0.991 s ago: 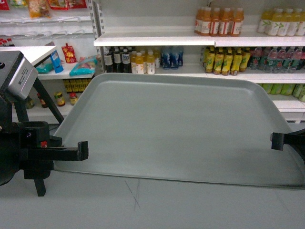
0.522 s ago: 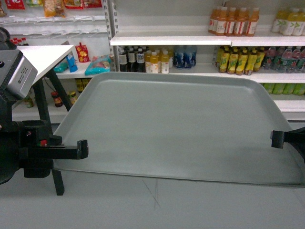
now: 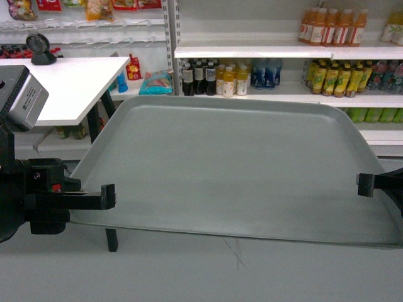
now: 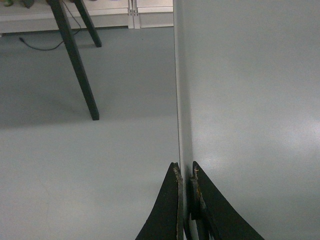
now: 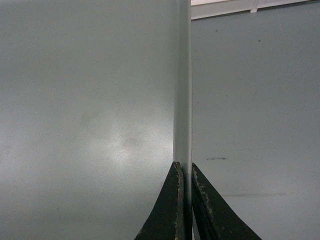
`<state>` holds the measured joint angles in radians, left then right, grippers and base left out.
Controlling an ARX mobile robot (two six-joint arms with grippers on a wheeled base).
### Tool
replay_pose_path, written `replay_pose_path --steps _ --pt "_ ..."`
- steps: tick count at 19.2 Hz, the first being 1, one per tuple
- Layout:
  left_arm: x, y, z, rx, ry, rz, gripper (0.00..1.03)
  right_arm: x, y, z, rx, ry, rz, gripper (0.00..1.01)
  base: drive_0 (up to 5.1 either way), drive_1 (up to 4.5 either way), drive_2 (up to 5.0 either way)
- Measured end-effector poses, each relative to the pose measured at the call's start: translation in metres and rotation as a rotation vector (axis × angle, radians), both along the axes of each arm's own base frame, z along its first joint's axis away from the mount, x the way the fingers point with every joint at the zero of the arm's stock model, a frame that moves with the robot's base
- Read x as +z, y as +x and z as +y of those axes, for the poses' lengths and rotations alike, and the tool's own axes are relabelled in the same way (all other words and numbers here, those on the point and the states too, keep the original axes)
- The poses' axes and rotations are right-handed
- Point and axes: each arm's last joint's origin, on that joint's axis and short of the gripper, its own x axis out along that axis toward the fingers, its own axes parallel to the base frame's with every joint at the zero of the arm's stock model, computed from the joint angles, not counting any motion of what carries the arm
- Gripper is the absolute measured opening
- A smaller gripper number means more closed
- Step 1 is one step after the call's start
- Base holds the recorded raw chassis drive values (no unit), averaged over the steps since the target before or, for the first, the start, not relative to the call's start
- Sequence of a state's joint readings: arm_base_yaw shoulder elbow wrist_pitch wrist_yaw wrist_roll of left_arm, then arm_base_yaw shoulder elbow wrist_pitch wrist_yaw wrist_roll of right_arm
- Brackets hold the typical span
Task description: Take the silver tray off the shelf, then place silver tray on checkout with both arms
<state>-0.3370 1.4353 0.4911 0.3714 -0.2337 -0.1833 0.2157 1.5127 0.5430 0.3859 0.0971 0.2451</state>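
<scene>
We carry the silver tray [image 3: 227, 170] in mid-air above the grey floor [image 3: 189, 270], our left tool [image 4: 185, 172] pinched onto its left rim and our right tool [image 5: 184, 170] onto its right rim. The white counter [image 3: 69, 85] stands ahead-left.

1 tray [image 3: 227, 170], held by 2 grippers: left [image 3: 108, 196], right [image 3: 365, 185]. 1 white table [image 3: 69, 85] with 1 black object [image 3: 39, 49] on top. 4 orange bottles [image 3: 332, 26] on the top shelf [image 3: 252, 51].
</scene>
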Motion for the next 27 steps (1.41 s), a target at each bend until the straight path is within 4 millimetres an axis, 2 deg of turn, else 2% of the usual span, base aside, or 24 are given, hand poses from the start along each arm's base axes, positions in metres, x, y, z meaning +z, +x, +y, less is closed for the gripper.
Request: replay_pose_path --steps 27 --pt "-0.0002 -0.0001 0.0001 0.000 0.001 0.002 0.03 0.0000 -0.0003 -0.0001 -0.001 0.001 0.002 0.04 -5.0 2.34 2.5"
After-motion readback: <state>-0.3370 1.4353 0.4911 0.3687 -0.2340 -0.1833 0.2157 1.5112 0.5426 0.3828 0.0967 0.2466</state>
